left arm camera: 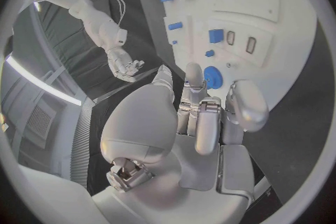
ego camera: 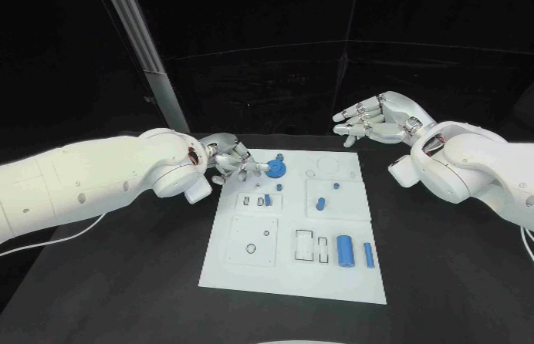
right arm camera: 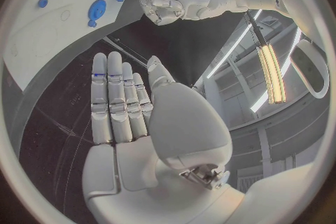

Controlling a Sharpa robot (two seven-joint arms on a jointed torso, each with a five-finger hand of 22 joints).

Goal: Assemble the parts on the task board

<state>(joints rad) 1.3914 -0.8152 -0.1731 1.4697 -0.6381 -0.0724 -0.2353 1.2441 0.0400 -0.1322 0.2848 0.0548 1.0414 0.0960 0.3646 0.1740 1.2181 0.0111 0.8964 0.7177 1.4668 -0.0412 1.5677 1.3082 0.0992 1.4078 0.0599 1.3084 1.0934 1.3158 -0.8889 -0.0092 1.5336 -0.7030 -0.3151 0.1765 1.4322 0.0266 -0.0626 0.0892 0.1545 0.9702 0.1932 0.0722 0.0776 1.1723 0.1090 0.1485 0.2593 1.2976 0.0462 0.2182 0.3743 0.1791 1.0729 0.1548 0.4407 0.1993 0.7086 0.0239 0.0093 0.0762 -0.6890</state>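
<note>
The white task board (ego camera: 247, 240) lies in the middle of the black table. A round blue disc part (ego camera: 275, 166) with a small knob sits at its far left corner. My left hand (ego camera: 231, 161) hovers just left of the disc with fingers loosely curled and apart, holding nothing. In the left wrist view the disc (left arm camera: 213, 77) lies just past the fingertips (left arm camera: 195, 74). In the right wrist view a gap separates the left hand (right arm camera: 161, 5) from the disc (right arm camera: 97, 9). My right hand (ego camera: 378, 120) is raised beyond the board's far right corner, fingers close together and empty.
Small blue parts (ego camera: 320, 203) are scattered on the board's upper half, one (ego camera: 267, 200) by the slots at left. Two blue cylinders (ego camera: 345, 248) lie side by side at the near right. A slanted metal post (ego camera: 150, 59) stands behind the left arm.
</note>
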